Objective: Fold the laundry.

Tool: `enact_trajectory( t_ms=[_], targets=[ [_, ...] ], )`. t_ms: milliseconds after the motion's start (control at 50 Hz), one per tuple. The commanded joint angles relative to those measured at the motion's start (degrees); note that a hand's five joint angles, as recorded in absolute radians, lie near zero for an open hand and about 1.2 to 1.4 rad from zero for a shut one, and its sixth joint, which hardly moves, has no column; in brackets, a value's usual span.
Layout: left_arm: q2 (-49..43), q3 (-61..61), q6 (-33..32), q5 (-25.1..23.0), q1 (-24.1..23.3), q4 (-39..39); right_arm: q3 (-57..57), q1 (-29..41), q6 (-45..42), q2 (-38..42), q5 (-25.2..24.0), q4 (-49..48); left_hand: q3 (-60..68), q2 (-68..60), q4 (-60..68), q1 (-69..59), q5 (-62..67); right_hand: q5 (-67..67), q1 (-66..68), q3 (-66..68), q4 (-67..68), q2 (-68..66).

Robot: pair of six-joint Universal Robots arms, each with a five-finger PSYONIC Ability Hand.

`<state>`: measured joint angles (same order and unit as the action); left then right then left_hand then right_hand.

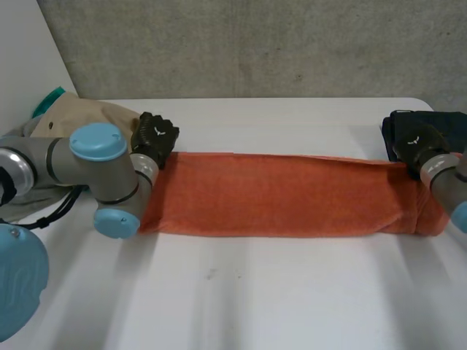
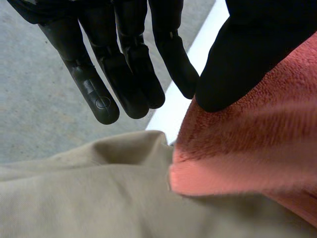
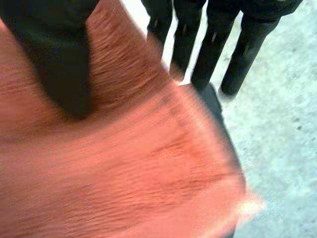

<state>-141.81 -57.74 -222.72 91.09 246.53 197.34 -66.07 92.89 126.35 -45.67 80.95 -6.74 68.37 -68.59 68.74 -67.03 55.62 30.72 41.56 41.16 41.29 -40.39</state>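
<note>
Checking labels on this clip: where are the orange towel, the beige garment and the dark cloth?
orange towel [image 1: 284,193], head view, middle of its top layer.
beige garment [image 1: 95,109], head view, its upper surface.
dark cloth [image 1: 446,122], head view, its far side.

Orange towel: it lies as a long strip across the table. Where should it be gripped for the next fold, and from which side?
The orange towel lies flat and long, so its short ends offer free edges. Probably grip their far corners, one hand each, coming from the outer sides; the left hand and right hand sit there.
</note>
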Motion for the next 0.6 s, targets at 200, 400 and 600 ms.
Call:
enact_trajectory(
  t_ms=[200,400,600],
  targets=[
    [2.1,-3.4,-0.1,0.1,-2.3,6.7,-4.7,1.1,6.6,-4.3,-0.4,-9.1,-58.4,58.6,-58.7,57.0,-55.6,-30.7,-31.6,-31.2,-31.3,30.4],
    [14.4,-15.3,1.0,0.0,-2.1,6.0,-13.7,-3.2,14.6,-16.9,-5.4,4.2,-58.4,58.6,-58.7,57.0,-55.6,-30.7,-31.6,-31.2,-31.3,30.4],
    [26.4,-30.1,4.1,-0.6,-2.6,6.1,-21.7,-10.2,18.6,-21.9,-7.6,21.9,-58.4,58.6,-58.7,57.0,-55.6,-10.4,-11.3,-10.9,-11.0,10.1]
  ],
)
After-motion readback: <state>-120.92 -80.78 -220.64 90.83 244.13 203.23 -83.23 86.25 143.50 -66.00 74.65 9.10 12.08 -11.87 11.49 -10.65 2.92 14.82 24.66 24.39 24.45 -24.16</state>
